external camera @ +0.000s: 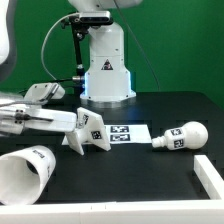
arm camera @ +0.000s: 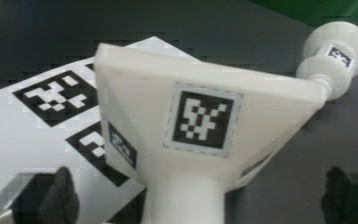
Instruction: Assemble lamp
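The white lamp base [external camera: 88,131] lies tilted on the black table beside the marker board [external camera: 127,133]. My gripper [external camera: 71,123] reaches in from the exterior view's left. In the wrist view the base [arm camera: 197,115] fills the middle, with its narrow end between my fingers [arm camera: 48,195]. The gripper [arm camera: 201,192] is open, with a dark gap on each side of the base. The bulb [external camera: 181,136] lies on its side at the exterior view's right and also shows in the wrist view [arm camera: 336,55]. The shade [external camera: 25,171] lies on its side at the front left.
The arm's white pedestal [external camera: 106,65] stands at the back centre. A white block [external camera: 210,176] sits at the front right edge. The marker board [arm camera: 60,100] lies under and beside the base in the wrist view.
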